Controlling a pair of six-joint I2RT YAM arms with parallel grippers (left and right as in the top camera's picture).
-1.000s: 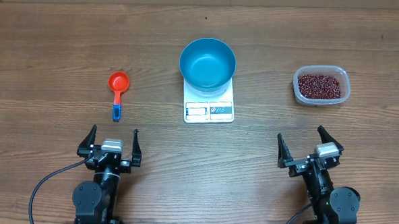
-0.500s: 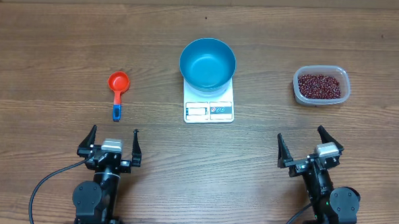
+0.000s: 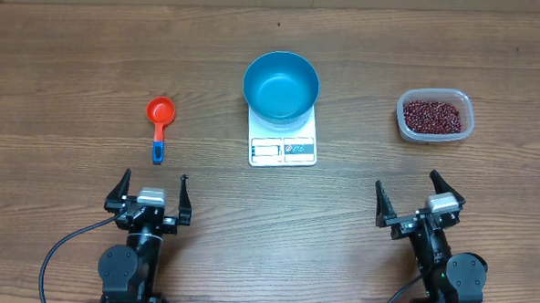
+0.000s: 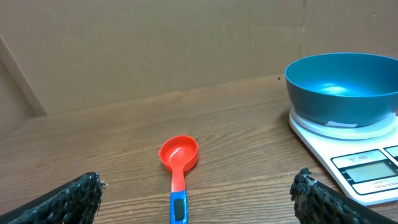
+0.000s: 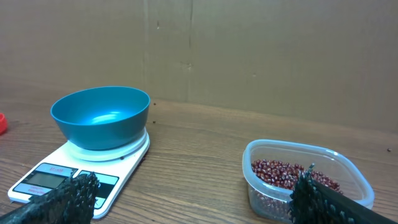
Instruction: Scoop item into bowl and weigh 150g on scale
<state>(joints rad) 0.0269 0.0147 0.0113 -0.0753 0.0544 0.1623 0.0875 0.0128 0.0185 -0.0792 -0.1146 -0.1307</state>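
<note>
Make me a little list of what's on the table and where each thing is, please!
bowl: blue, empty, sitting on the scale
scale: white, in the middle of the table
beans: dark red, in the clear tub on the right arm's side
scoop: red with a blue handle, lying by itself on the left arm's side
left gripper: open, holding nothing
right gripper: open, holding nothing
</note>
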